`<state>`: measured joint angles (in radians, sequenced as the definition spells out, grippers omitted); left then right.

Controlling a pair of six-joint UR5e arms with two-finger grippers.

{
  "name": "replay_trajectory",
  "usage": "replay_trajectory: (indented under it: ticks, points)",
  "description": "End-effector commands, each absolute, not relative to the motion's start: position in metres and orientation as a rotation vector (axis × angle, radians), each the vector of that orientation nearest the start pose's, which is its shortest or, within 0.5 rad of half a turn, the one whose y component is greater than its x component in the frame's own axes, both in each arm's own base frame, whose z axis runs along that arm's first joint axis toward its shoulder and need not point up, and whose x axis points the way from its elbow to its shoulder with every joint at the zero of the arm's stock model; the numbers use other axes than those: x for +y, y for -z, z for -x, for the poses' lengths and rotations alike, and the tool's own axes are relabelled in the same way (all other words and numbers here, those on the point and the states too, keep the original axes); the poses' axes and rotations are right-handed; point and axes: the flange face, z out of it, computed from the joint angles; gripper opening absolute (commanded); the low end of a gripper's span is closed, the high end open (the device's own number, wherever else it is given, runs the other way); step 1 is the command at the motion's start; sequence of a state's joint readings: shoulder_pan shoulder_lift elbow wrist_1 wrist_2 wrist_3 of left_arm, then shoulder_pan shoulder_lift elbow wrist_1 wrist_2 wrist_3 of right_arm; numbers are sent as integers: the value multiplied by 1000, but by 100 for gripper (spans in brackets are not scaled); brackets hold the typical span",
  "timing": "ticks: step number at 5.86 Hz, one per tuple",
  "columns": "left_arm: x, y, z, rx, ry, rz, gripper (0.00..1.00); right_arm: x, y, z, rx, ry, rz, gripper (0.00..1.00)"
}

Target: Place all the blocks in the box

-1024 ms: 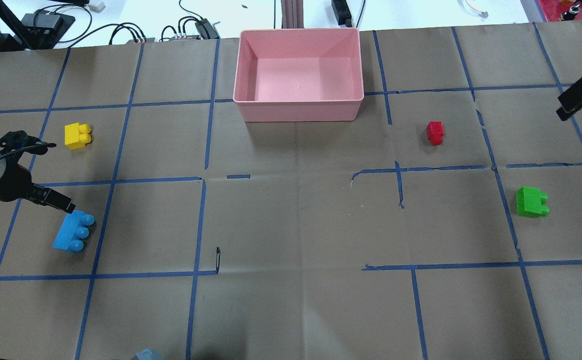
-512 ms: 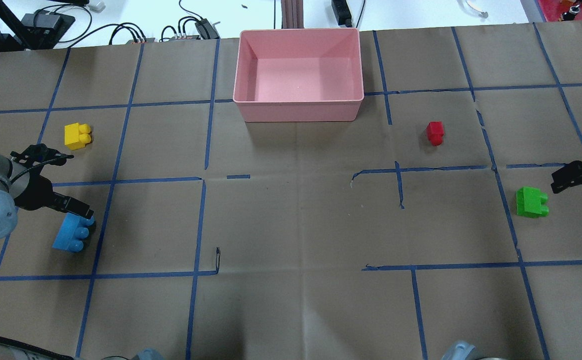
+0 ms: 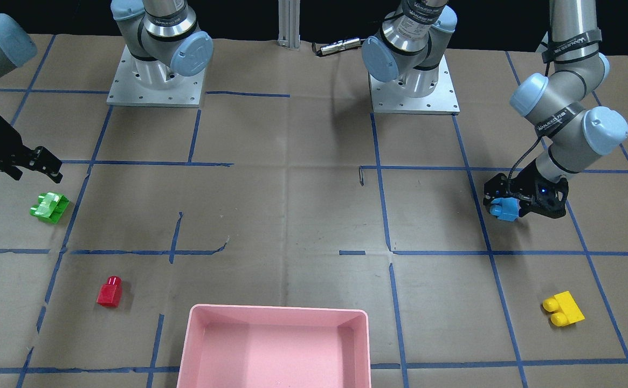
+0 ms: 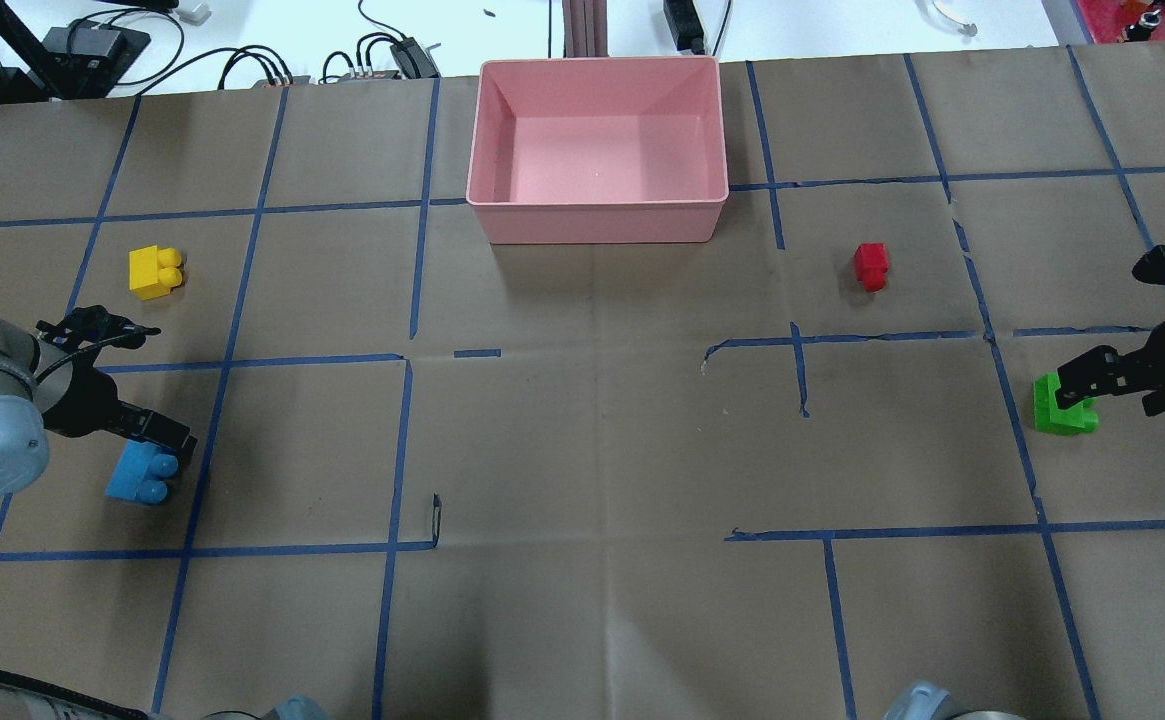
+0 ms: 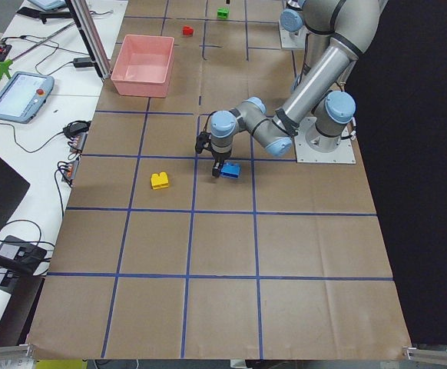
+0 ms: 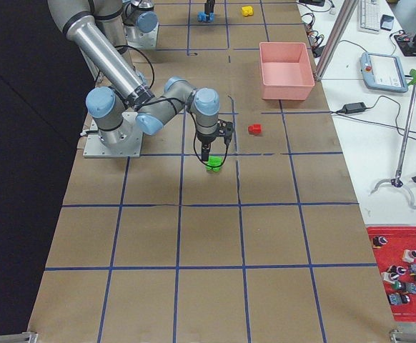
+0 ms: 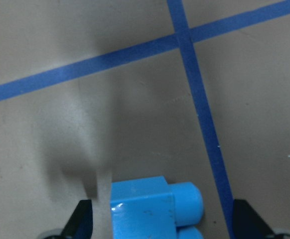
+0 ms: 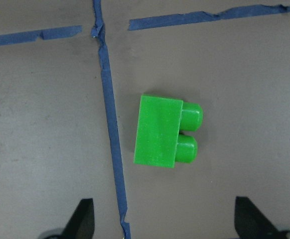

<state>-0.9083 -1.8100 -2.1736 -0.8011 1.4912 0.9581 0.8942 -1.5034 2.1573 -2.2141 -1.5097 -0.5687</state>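
My left gripper [image 7: 166,219] gaped around the blue block [image 4: 140,478], and my right gripper [image 8: 167,219] gaped above the green block [image 8: 157,130]. All four, red block [image 4: 871,265] and yellow block [image 4: 154,271] included, lay on the table outside the one pink box [image 4: 597,205].

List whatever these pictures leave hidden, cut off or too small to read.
1. Blue block: in the overhead view, the left tool covers one end. In the left wrist view, the bottom edge cuts it off.
2. Green block: in the overhead view, the right tool covers part of it.
3. Box: in the front-facing view, its near side runs off the bottom edge.
4. Red block: in the exterior left view, it is too small to count studs.
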Motion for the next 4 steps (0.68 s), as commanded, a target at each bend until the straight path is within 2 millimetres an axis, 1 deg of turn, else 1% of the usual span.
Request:
replay_trajectory:
  ticks: [1, 2, 3, 4]
  points:
    - [-440, -171, -165, 3224, -6, -473, 96, -442, -232, 171, 3071, 131, -167, 100]
    - [-439, -172, -166, 3223, -4, -473, 85, -445, -223, 173, 3065, 126, -167, 100]
    - [-439, -172, -167, 3215, -18, -472, 79, -453, -218, 176, 3062, 208, -157, 100]
    - [-438, -172, -168, 3208, -25, -472, 79, -453, -210, 176, 3057, 190, -156, 99]
